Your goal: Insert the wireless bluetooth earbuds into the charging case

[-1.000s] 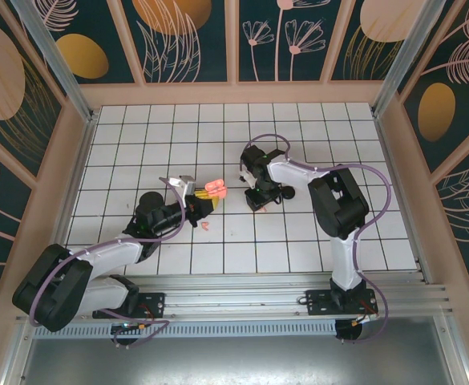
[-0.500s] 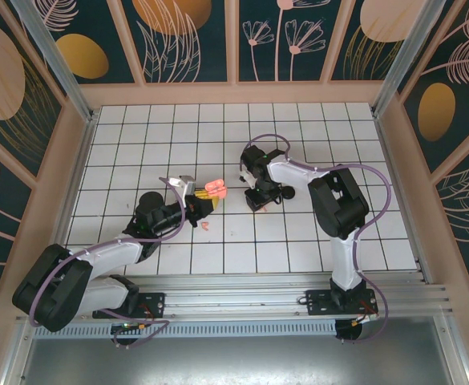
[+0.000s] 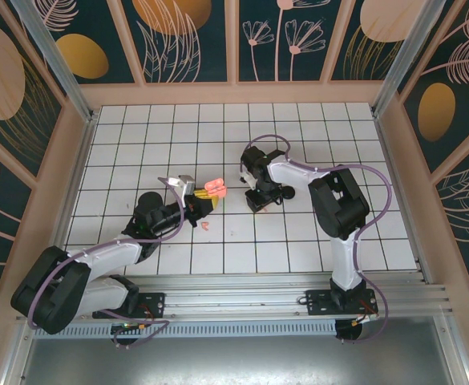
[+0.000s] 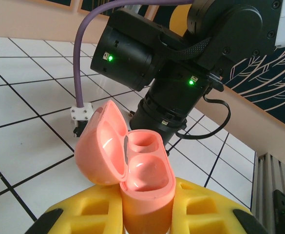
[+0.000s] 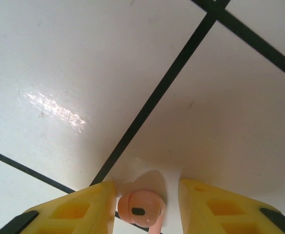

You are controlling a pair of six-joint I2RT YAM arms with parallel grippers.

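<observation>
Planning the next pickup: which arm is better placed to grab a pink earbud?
Right: the right gripper straddles a pink earbud, jaws open; the left gripper is clamped on the open charging case.

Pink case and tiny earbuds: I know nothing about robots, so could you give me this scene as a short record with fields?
Left gripper: shut on the pink charging case
Case lid: open, both wells empty
Right gripper: down at the table, open, a yellow finger on either side of a pink earbud
Second pink earbud: lying loose on the table near the left gripper
Earbuds in case: none yet
</observation>
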